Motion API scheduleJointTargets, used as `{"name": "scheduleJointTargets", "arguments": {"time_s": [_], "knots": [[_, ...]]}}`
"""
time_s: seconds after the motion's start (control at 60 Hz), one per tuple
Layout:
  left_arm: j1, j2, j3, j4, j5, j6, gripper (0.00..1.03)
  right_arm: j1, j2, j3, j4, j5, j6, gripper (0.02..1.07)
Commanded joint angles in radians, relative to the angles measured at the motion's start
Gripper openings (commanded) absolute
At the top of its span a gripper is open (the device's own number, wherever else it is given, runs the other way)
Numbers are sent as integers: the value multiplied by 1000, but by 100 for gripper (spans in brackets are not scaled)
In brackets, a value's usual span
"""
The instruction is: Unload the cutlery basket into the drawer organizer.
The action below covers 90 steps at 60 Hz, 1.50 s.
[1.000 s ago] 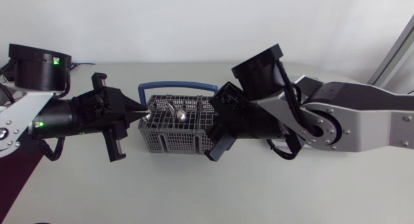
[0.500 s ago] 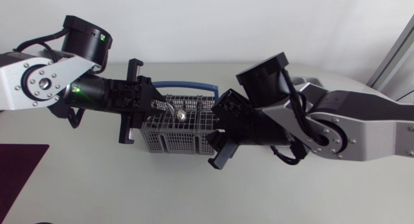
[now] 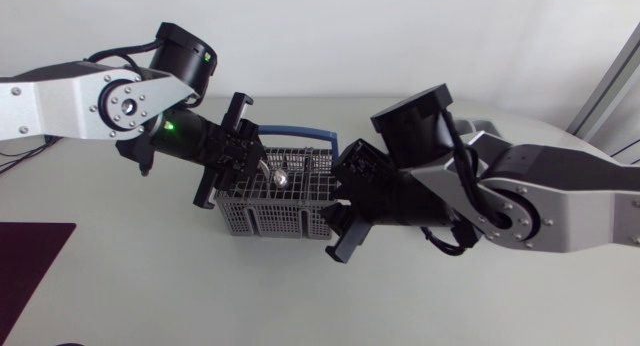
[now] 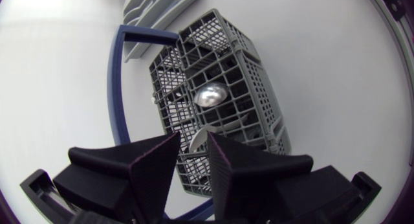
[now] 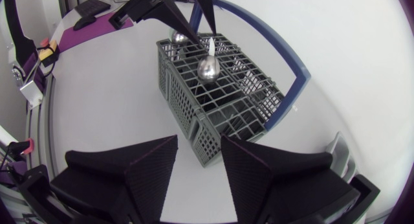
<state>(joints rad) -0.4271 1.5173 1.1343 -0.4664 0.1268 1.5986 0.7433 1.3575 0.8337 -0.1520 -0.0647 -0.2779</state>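
Grey cutlery basket (image 3: 270, 218) (blue handle (image 3: 290, 132)) holds spoons (image 3: 283, 175) under left fingers (image 4: 152, 162).

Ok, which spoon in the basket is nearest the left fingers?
The spoon just ahead of the left gripper; the other spoon stands farther along the basket, beyond it.

The left gripper (image 3: 254, 165) has swung in — now over the cutlery basket (image 3: 272, 214).

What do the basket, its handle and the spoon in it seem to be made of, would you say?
Basket: likely moulded plastic, matte grey, in a uniform lattice.
Handle: probably plastic too, smooth blue, though coated metal is possible.
Spoon: metal, probably polished steel, since its bowl shines like a mirror.
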Motion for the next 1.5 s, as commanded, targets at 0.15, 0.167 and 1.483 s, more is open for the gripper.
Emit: {"name": "scheduleJointTargets", "arguments": {"time_s": [0.15, 0.167, 1.483], "knots": [[-18, 66, 42, -18, -67, 95, 46, -15, -28, -41, 11, -12, -26, 53], [-19, 70, 44, -18, -72, 100, 46, -16, -28, -42, 11, -14, -26, 53], [-162, -210, -113, -40, -296, -3, 3, 42, -287, -113, -107, 26, -9, 53]]}}
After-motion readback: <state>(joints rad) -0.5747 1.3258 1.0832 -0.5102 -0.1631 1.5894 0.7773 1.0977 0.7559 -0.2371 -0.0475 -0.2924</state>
